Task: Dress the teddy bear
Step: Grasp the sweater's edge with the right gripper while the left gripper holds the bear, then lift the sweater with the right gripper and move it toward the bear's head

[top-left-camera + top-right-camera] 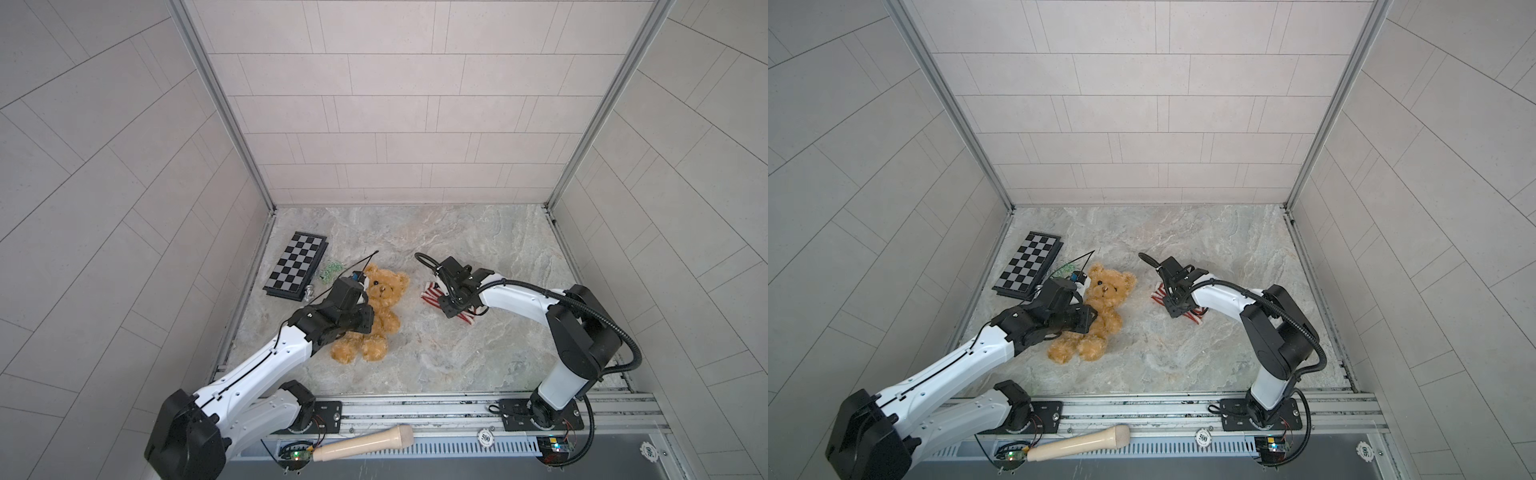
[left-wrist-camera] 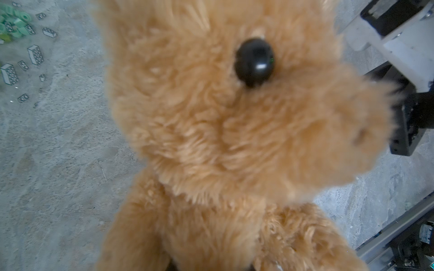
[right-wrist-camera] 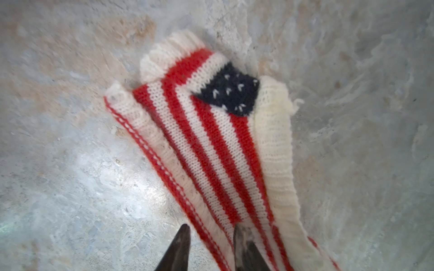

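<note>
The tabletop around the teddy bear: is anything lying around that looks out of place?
Yes. Small toy bricks lie in a clear printed bag beside the chessboard, and a wooden handle rests slantwise on the front ledge by the arms' bases.

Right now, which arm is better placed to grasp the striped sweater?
Right: the right gripper sits low over the sweater, fingertips apart on either side of the knit edge. The left gripper is across the table at the teddy bear's head.

Fluffy golden-brown teddy bear (image 1: 386, 316) — black eyes and nose, face-up on the marbled tabletop (image 1: 457, 353), left of centre, undressed.
</note>
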Tool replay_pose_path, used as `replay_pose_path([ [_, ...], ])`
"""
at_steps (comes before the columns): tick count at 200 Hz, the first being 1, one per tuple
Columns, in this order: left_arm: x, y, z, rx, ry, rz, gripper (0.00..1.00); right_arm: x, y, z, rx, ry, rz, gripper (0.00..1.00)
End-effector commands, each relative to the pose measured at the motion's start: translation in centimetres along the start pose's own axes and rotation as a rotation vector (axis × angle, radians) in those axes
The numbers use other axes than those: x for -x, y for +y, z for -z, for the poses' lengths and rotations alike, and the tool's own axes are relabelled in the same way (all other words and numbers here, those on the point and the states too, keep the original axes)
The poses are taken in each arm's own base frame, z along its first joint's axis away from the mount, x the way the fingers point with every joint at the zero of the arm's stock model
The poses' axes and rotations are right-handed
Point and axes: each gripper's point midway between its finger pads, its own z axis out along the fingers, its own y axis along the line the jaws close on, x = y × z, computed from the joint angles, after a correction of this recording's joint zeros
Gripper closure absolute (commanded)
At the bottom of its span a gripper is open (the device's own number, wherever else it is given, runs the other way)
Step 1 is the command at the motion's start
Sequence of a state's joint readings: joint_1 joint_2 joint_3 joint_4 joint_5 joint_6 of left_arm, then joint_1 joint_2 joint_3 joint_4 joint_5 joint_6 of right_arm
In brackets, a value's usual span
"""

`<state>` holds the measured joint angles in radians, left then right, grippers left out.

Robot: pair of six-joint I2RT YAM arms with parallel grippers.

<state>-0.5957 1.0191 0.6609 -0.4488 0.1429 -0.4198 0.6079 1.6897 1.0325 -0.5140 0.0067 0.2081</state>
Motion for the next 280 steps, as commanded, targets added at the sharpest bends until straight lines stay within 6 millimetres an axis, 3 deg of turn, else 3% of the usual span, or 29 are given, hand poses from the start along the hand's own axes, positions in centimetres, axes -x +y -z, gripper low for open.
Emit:
replay_pose_path([
  [1,0.6,-0.3,-0.1,-0.019,-0.026,0.007,0.77,-0.4,-0.5,-0.1,-0.033,0.023,0.017,0.69],
  [107,0.8,0.0,-0.2,0.004,-0.024,0.000,0.77,-1.0,-0.8,-0.6,-0.041,0.042,0.029,0.81],
  [164,1.3,0.0,0.4,0.018,-0.032,-0.011,0.78,-0.5,-0.7,0.2,-0.021,0.019,0.019,1.00],
  [225,1.4,-0.3,1.2,0.016,-0.010,-0.035,0.86,1.0,0.3,2.3,0.059,-0.088,-0.015,1.00],
  [280,-1.5,-2.1,2.0,-0.059,0.095,-0.123,0.98,2.2,0.4,3.8,0.111,-0.197,-0.037,1.00],
])
